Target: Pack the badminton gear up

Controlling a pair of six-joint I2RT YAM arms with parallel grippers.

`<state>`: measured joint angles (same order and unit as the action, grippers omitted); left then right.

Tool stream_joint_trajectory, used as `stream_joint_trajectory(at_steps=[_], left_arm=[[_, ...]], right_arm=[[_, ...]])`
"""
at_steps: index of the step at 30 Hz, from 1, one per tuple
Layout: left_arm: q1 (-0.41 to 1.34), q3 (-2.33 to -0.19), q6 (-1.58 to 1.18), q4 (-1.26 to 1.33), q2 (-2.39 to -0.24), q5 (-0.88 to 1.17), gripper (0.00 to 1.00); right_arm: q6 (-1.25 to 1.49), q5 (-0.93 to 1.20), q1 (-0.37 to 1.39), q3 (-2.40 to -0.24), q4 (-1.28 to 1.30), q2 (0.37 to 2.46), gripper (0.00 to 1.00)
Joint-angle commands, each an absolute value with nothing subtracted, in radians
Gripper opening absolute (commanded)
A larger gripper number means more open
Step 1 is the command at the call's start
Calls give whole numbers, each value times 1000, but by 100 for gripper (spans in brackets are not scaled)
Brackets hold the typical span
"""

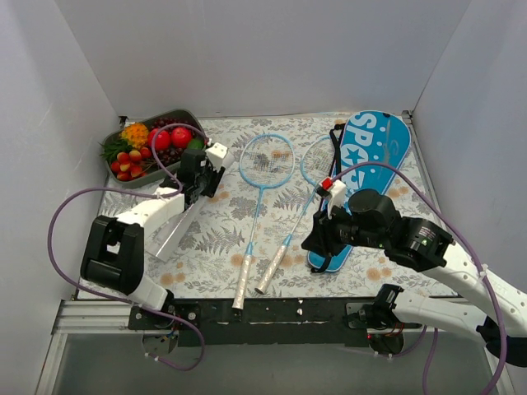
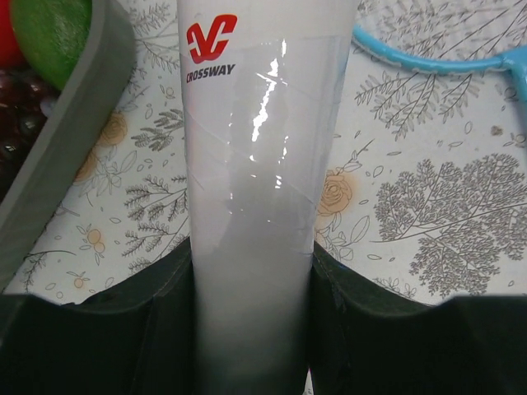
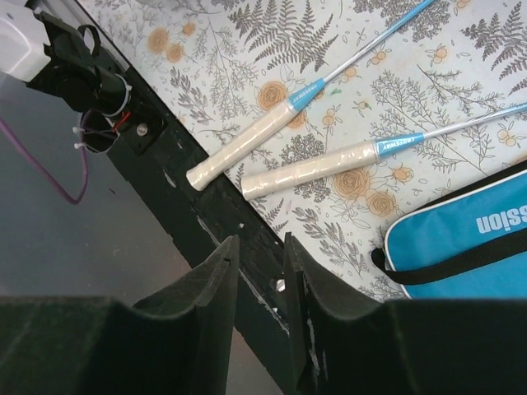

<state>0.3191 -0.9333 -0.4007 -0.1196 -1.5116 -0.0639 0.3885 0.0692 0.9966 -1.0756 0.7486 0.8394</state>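
On the left gripper the fingers pinch the shuttlecock tube across its round body. From above, the tube slants over the patterned table near the fruit tray; I cannot tell whether it is lifted clear. I judge the tube light, hollow and glossy, so it may slip or dent; I would hold it mid-body with moderate force only.

On the right gripper the fingers stand a narrow slot apart with nothing between them, over the near table edge.

The rackets lie flat side by side mid-table, with their handles toward the arm bases. The right one's head meets the blue bag; whether it lies under or beside the bag, I cannot tell. I judge the rackets light, with thin springy shafts and fragile strings; the wrapped handle is the thickest, least slippery hold. The bag looks soft and floppy; I would take it by the black strap or the edge of its opening.
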Motion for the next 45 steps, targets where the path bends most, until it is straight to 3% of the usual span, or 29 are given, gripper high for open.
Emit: stream_joint_trajectory(at_steps=[1,3,7,13,15,16,17,20,21,28,33,39,45], left_arm=[[292,-919,-365,-112,-1532,-58,5],[276,-922,-374,-110,-1568,-61,12],[256,-951,-413,-118,-1623,-84,35],[241,-1005,-422,-167,-1678,-89,51],[241,-1012,-428,-167,-1678,-78,65],[241,-1020,-429,-172,-1677,-74,67],[241,-1025,-428,-173,-1674,-65,80],[241,-1051,-426,-192,-1663,-77,86],[241,-1066,-429,-199,-1661,-101,98],[247,-1330,-521,-379,-1572,-155,98],[259,-1460,-620,-485,-1450,-71,98],[307,-1381,-710,-497,-1301,84,98],[313,-1123,-840,-361,-1149,316,98]], right_arm=[[385,92,994,-1045,723,812,37],[391,90,992,-1032,726,808,38],[402,97,994,-1012,729,796,39],[410,91,992,-1002,744,779,41],[410,87,992,-1003,750,779,42],[408,86,992,-1006,753,781,43],[407,86,992,-1008,758,782,44],[403,78,992,-1012,762,788,47],[405,72,992,-1015,764,793,48],[384,-61,931,-1061,776,892,55],[331,-45,712,-1097,736,1012,55],[328,-94,552,-1127,635,1209,54],[393,-110,505,-1196,540,1437,53]])
